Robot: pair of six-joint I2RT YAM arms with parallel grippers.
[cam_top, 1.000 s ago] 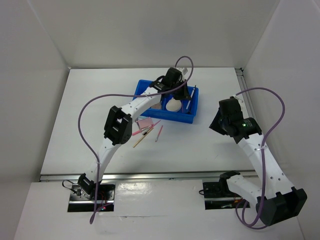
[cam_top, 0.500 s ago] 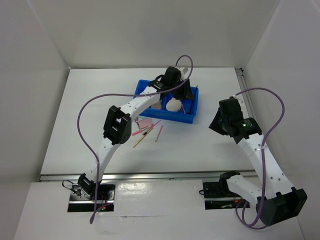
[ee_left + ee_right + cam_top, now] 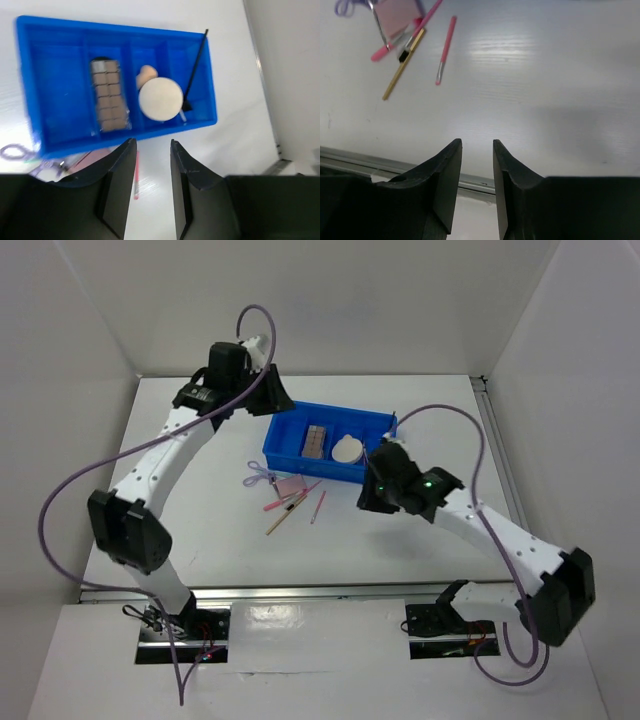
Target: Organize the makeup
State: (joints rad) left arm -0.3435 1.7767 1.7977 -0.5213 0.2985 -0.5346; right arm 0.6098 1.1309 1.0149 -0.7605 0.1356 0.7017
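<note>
Top view, left end effector (image 3: 272,400) by far-left corner of blue tray (image 3: 285,437), right end effector (image 3: 372,495) just right of pink sticks (image 3: 318,506) on tabletop (image 3: 200,540), left wrist, fingers slightly apart, empty, palette (image 3: 109,95), cream puff (image 3: 160,98), sponge (image 3: 146,75), black brush (image 3: 195,65) in tray, right wrist, fingers slightly apart, empty, pink pad (image 3: 397,12) beside sticks.

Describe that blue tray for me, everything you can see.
Glossy blue plastic tray, rectangular and shallow, flat on the white table. Walls split it into four compartments in a row: one end bare, next a brown palette, then a cream puff with a peach sponge, last a black brush whose handle tip crosses the rim.
</note>
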